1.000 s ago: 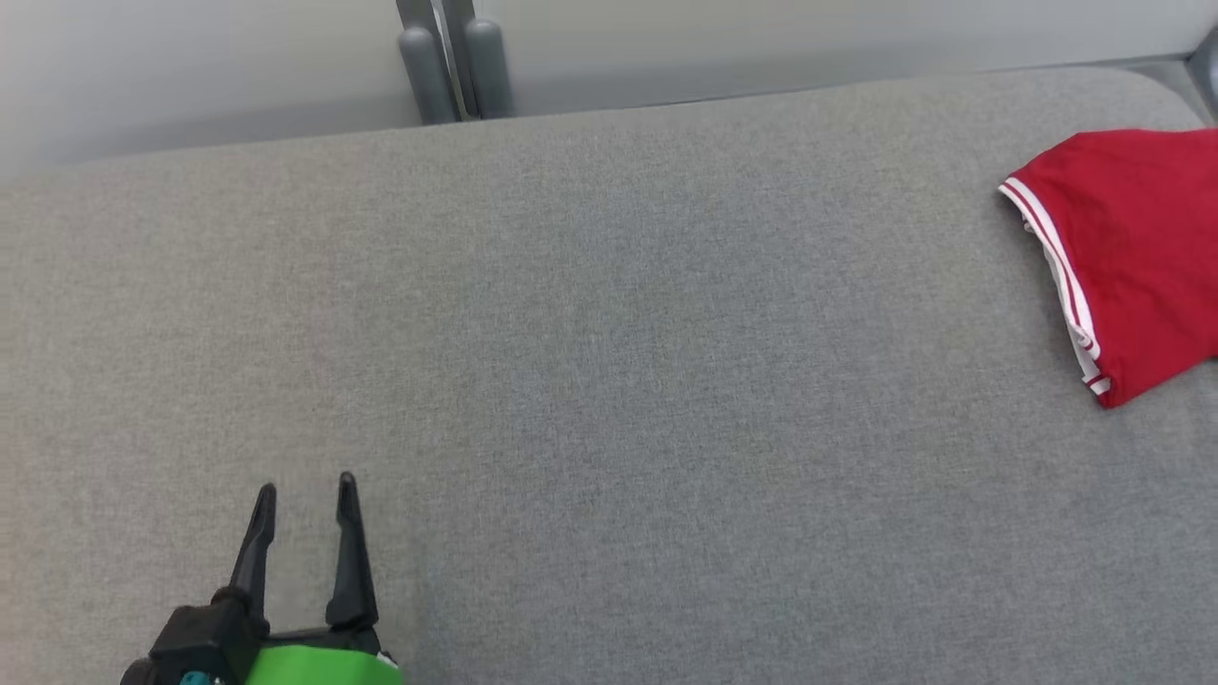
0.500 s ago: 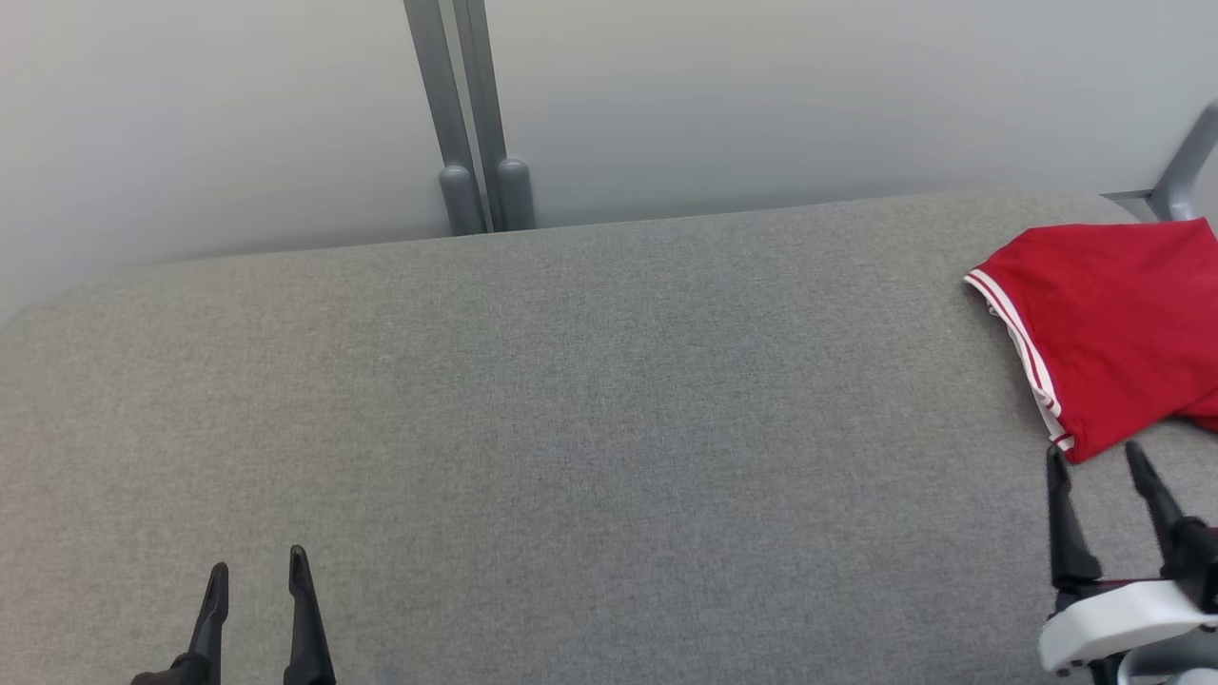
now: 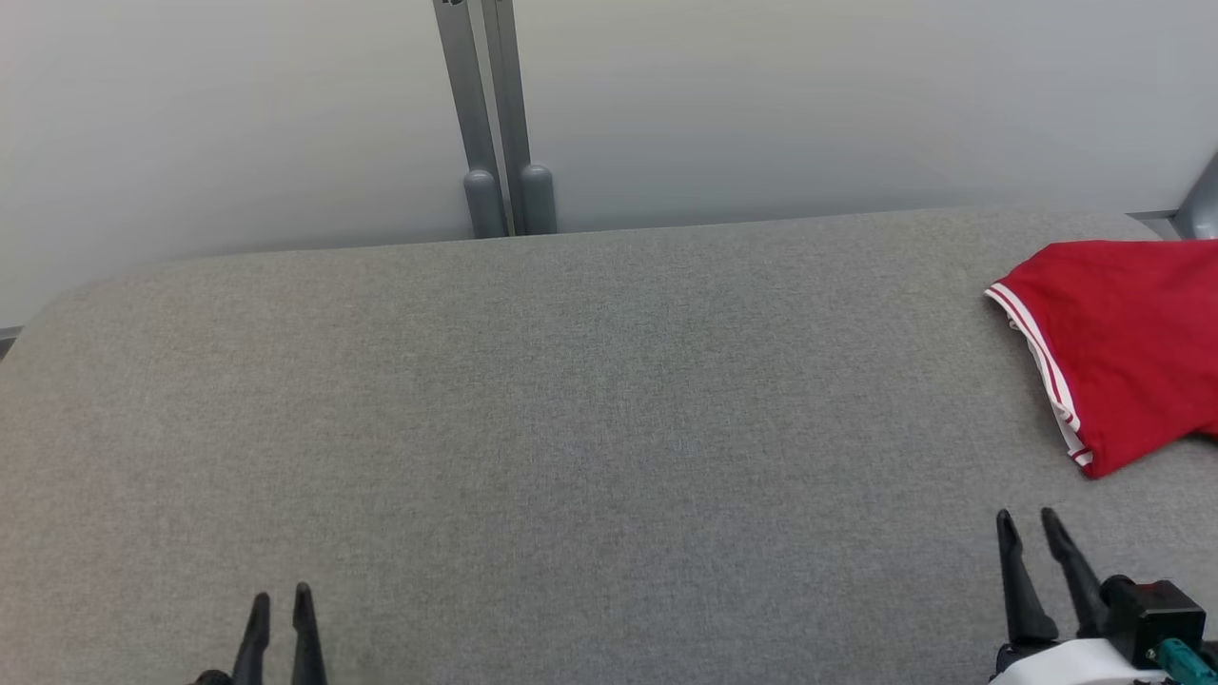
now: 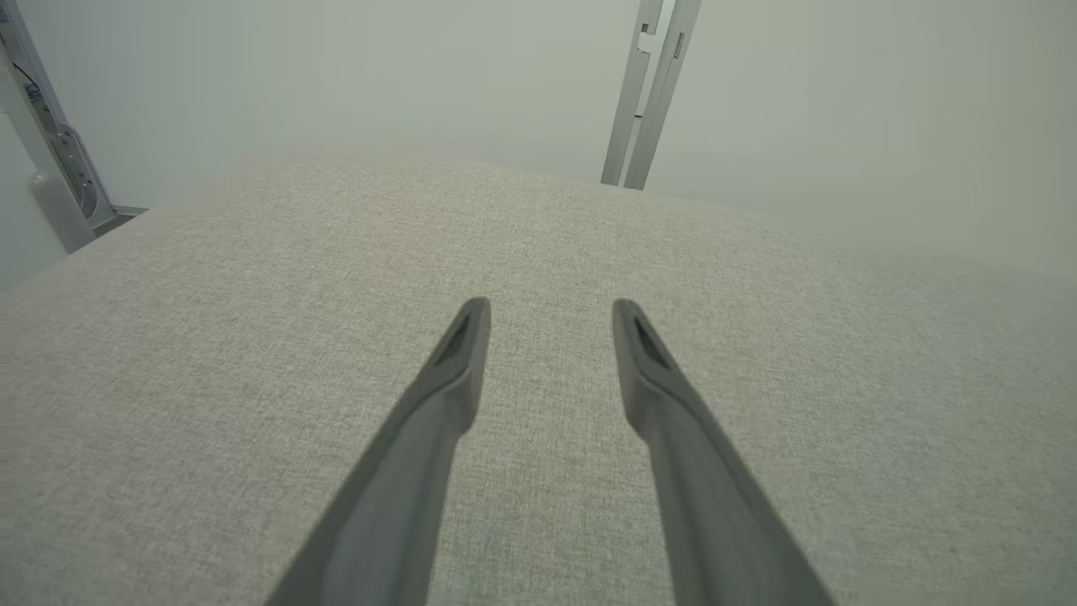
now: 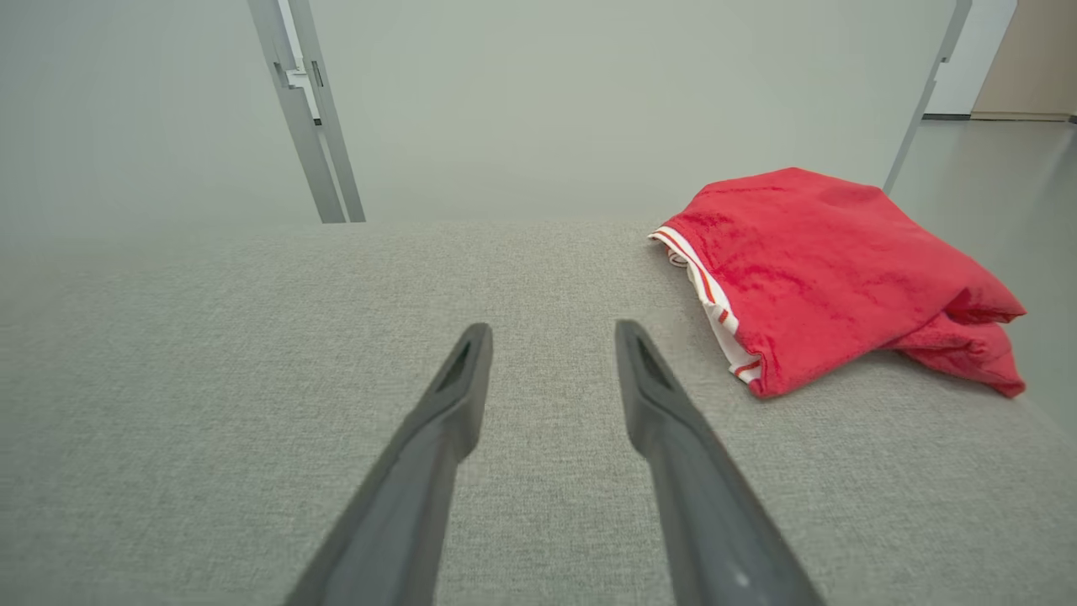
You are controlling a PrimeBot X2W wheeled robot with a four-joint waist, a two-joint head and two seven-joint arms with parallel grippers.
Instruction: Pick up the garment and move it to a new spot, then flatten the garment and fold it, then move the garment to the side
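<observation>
1. Resting at the right end of the table, the red garment lies in a compact bundle with its white-striped hem facing the middle, probably parked aside.
2. The left gripper and right gripper hover by the near edge, fingers apart, empty, clear of the cloth.
3. Compared with half a second ago, both pairs of fingers stand closer together.

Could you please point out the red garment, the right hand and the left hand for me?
red garment [image 5: 808, 269]: right wrist view, middle of the red top layer.
right hand [image 3: 1025, 514]: head view, midway between its fingertips.
left hand [image 3: 282, 593]: head view, midway between its fingertips.
</observation>
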